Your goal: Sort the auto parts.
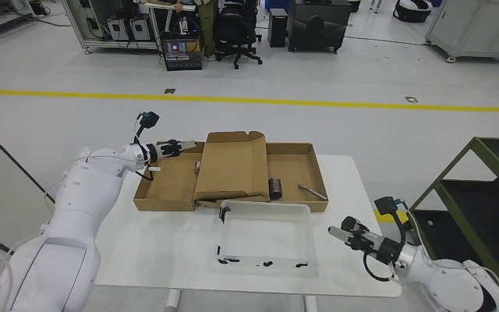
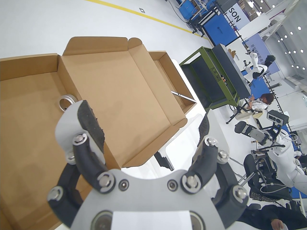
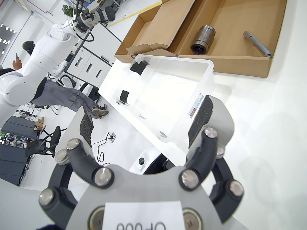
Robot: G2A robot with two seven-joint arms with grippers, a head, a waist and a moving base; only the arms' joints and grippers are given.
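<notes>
Left gripper (image 2: 144, 116) spread wide, empty, over the box (image 2: 24, 144) left bay, likely lining up on ring (image 2: 65, 102); right gripper (image 3: 146, 111) released, parked by white bin (image 3: 177, 59); cylinder (image 3: 202, 39), rod (image 3: 257, 43) in right bay

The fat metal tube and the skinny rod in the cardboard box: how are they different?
The tube is short and thick; the rod is long and thin. The tube is darker and open at its end; the rod is lighter grey. Both are metal, lying on their sides in the same part of the cardboard box.
</notes>
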